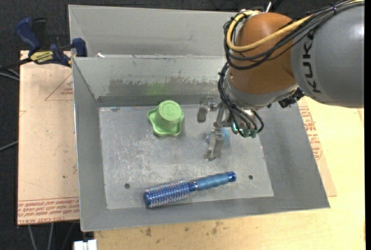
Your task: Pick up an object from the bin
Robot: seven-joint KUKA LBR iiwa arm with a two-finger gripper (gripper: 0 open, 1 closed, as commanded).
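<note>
**Gripper open over small light-blue thing, right of green cup**

The gripper [208, 129] hangs in the right-middle part of the bin [145, 72], under the orange cover [261, 51] and looped cables [243, 124] of the arm [339, 54] coming in from the right. Its fingers [213, 147] stand spread apart, one toward the back wall and one toward the front, and grey bin floor shows between them. I cannot tell whether the tips touch the floor.

There are three loose things in the bin. A small light-blue one is at the gripper's front finger, and it is the closest. A green plastic cup [166, 119] sits upside down near the back, left of the gripper. It is near the back finger but clear of it. A blue hairbrush [188, 188] lies flat near the front edge with its bristle head to the left and its handle pointing right and slightly back. The handle end is near the front finger but not touching it.
</note>
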